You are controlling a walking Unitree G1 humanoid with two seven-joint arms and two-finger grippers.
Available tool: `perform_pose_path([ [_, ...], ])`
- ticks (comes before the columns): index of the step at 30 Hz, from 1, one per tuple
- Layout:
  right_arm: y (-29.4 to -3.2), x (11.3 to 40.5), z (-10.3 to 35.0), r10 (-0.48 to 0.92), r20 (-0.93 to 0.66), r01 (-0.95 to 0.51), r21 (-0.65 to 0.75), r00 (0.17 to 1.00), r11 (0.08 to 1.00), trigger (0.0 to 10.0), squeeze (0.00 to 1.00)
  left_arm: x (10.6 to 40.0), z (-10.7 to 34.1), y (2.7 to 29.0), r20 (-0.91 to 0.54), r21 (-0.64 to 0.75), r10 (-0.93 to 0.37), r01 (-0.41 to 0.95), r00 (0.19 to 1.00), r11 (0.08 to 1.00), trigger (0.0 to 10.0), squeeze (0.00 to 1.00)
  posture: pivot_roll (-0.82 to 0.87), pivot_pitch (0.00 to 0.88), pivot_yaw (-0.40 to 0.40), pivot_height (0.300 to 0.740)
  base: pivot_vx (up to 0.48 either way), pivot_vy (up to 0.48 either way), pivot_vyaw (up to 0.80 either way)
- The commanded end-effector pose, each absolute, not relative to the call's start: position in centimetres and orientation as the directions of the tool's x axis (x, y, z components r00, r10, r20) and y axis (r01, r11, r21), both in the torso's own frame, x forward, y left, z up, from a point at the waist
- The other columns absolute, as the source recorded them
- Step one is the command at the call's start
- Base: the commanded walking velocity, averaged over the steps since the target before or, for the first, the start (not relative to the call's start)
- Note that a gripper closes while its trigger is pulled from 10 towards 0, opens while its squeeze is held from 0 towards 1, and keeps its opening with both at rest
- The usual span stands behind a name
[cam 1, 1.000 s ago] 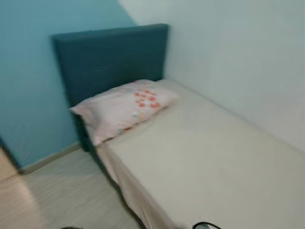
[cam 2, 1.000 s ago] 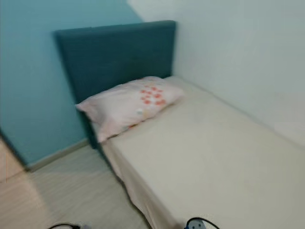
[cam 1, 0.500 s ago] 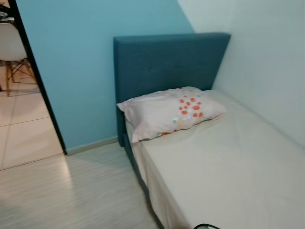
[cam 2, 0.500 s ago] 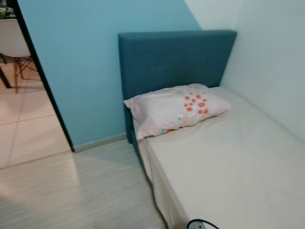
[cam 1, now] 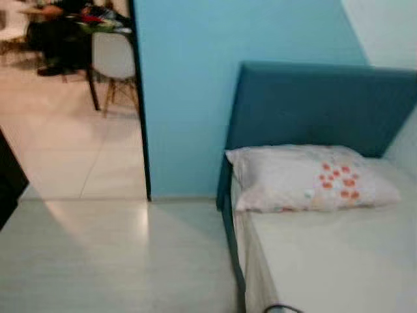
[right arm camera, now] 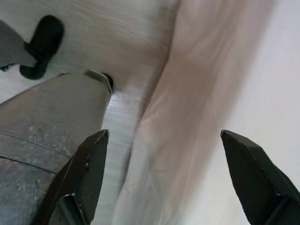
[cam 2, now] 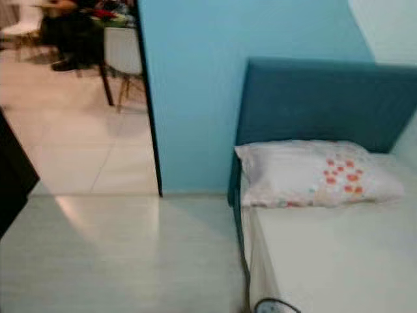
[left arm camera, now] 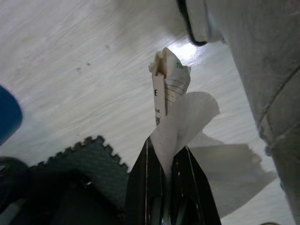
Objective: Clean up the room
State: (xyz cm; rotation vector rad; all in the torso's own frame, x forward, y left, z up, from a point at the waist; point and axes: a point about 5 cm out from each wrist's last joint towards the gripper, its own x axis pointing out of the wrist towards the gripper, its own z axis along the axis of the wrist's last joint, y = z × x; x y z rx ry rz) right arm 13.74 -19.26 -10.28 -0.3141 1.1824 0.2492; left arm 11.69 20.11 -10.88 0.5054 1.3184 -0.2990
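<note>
In the left wrist view my left gripper (left arm camera: 167, 149) is shut on a crumpled white paper wrapper (left arm camera: 169, 89) with green print, held above the pale wood floor (left arm camera: 70, 61). My right gripper (right arm camera: 168, 159) hangs open with nothing between its fingers, beside the bed sheet (right arm camera: 187, 117) that drapes down the bed's side. The bed (cam 1: 339, 261) stands at the right of the eye views, with a flowered pillow (cam 1: 306, 177) against a teal headboard (cam 1: 313, 104).
A doorway (cam 1: 71, 130) at the left opens onto a tiled room with a white chair (cam 1: 112, 59) and a seated person (cam 1: 62, 32). A grey jigsaw-edged mat (left arm camera: 89, 159) lies on the floor below my left gripper. My own leg (right arm camera: 47, 122) is close to the bed.
The camera has swung left: the bed has slid to the right of the picture, and the doorway with the tiled room behind it has come into view.
</note>
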Motion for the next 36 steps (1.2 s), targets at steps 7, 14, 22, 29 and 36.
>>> perform_pose_path([
  [7, -20.3, 12.7, -10.5, 0.009, -0.942, -0.363, -0.12, 0.336, 0.924, 10.0, 0.0, 11.6, -11.0, 19.7, -0.971, 0.174, 0.062, 0.503, 0.232, 0.847, 10.0, 0.0, -0.01, 0.0, -0.107, 0.74, 0.0, 0.0, 0.77],
  [14, -20.8, 12.4, -10.5, 0.006, -0.944, -0.362, -0.121, 0.331, 0.924, 10.0, 0.0, 11.5, -11.0, 19.7, -0.971, 0.174, 0.063, 0.504, 0.229, 0.846, 10.0, 0.0, -0.01, 0.0, -0.105, 0.74, 0.0, 0.0, 0.77],
  [22, -20.6, 12.1, -10.6, 0.009, -0.945, -0.36, -0.115, 0.326, 0.926, 10.0, 0.0, 11.5, -11.0, 19.8, -0.971, 0.178, 0.067, 0.509, 0.229, 0.842, 10.0, 0.0, -0.01, 0.0, -0.101, 0.74, 0.0, 0.0, 0.77],
  [29, -19.9, 12.2, -10.7, 0.016, -0.944, -0.361, -0.11, 0.328, 0.926, 10.0, 0.0, 11.5, -11.0, 19.9, -0.971, 0.187, 0.078, 0.516, 0.225, 0.836, 10.0, 0.0, -0.01, 0.0, -0.1, 0.74, 0.0, 0.0, 0.77],
  [36, -19.8, 12.4, -10.6, 0.017, -0.943, -0.361, -0.11, 0.332, 0.926, 10.0, 0.0, 11.1, -10.8, 21.0, -0.949, 0.317, 0.268, 0.503, 0.169, 0.804, 10.0, 0.0, -0.01, 0.0, -0.099, 0.74, 0.0, 0.0, 0.77],
])
